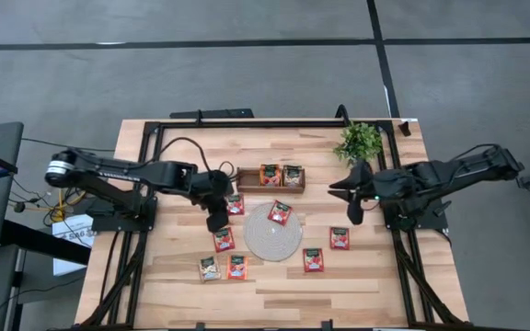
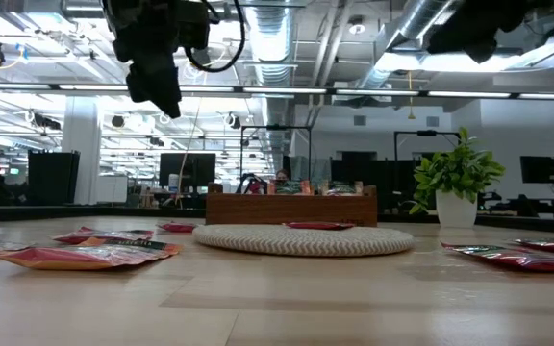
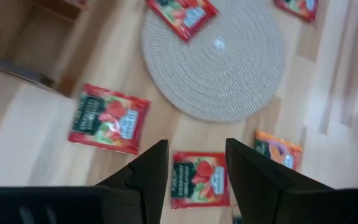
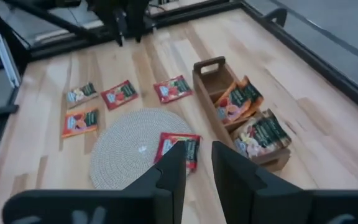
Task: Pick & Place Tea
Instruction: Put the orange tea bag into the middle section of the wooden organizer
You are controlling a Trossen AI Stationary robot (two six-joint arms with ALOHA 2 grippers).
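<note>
Several tea sachets lie flat on the wooden table. Two stand in the brown tray (image 1: 245, 177), one lies on the round mat (image 1: 263, 241), and the others are spread around the mat. My left gripper (image 3: 196, 168) is open, well above the table, pointing down at a red sachet (image 3: 197, 180) that shows between its fingers. That sachet (image 1: 224, 240) lies left of the mat. My right gripper (image 4: 199, 163) hovers at the table's right side (image 1: 353, 202), raised, with a narrow gap between its fingers and nothing in it.
A small potted plant (image 1: 359, 141) stands at the far right, behind my right gripper. A black frame (image 1: 155, 129) runs along the table's far and side edges. Bare wood lies along the near edge (image 1: 274, 303).
</note>
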